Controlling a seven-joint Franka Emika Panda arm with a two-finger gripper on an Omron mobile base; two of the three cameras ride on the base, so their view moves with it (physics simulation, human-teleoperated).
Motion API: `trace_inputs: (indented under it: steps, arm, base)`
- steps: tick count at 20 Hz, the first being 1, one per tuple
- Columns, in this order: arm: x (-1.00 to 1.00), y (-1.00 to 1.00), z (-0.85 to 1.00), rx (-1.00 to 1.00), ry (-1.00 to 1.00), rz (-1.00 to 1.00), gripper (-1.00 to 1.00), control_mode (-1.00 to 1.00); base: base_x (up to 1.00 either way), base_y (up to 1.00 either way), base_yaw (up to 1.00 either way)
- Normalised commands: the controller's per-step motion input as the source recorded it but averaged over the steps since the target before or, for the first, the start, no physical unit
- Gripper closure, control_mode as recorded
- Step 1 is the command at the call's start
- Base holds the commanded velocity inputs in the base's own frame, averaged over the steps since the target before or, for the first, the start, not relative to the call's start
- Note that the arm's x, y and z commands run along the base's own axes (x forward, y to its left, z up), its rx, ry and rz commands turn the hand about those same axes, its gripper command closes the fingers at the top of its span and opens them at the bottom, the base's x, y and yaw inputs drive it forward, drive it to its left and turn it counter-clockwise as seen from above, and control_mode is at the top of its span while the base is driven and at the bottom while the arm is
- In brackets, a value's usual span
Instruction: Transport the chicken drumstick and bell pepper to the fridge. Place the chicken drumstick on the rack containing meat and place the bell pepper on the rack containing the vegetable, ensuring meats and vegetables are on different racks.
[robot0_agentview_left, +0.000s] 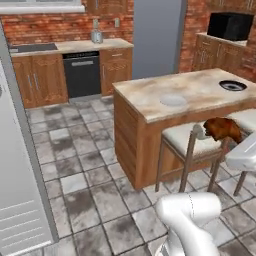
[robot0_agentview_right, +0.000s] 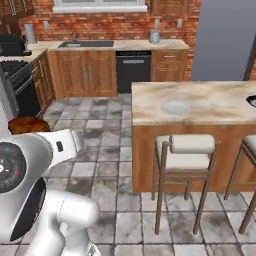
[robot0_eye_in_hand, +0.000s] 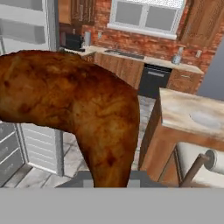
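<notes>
One chicken drumstick (robot0_eye_in_hand: 74, 109) in tool, above floor nr island counter (robot0_agentview_left: 200, 92).

1. The chicken drumstick (robot0_agentview_left: 223, 129) hangs at the right, in front of the stools, above the white arm (robot0_agentview_left: 195, 215); the gripper holding it is partly visible at the right edge.
2. A wooden island (robot0_agentview_left: 150, 107) with a marble top carries a pale plate (robot0_agentview_left: 173, 101) and a dark bowl (robot0_agentview_left: 232, 85).
3. A black dishwasher (robot0_agentview_left: 82, 75) sits among the brown cabinets; the fridge door (robot0_agentview_left: 20, 190) fills the left edge.
</notes>
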Motion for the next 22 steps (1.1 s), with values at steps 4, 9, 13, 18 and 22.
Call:
trace_inputs:
  steps: [4, 9, 13, 18, 22]
  arm:
    - [0.00, 0.00, 0.00, 0.00, 0.00, 0.00, 1.00, 1.00]
    - [0.00, 0.00, 0.00, 0.00, 0.00, 0.00, 1.00, 1.00]
    - [0.00, 0.00, 0.00, 0.00, 0.00, 0.00, 1.00, 1.00]
    - [0.00, 0.00, 0.00, 0.00, 0.00, 0.00, 1.00, 1.00]
    - [0.00, 0.00, 0.00, 0.00, 0.00, 0.00, 1.00, 1.00]
  base:
    - [0.00, 0.00, 1.00]
    - [0.00, 0.00, 1.00]
    - [0.11, -0.01, 0.99]
    - [0.95, -0.04, 0.75]
    - [1.00, -0.20, 0.55]
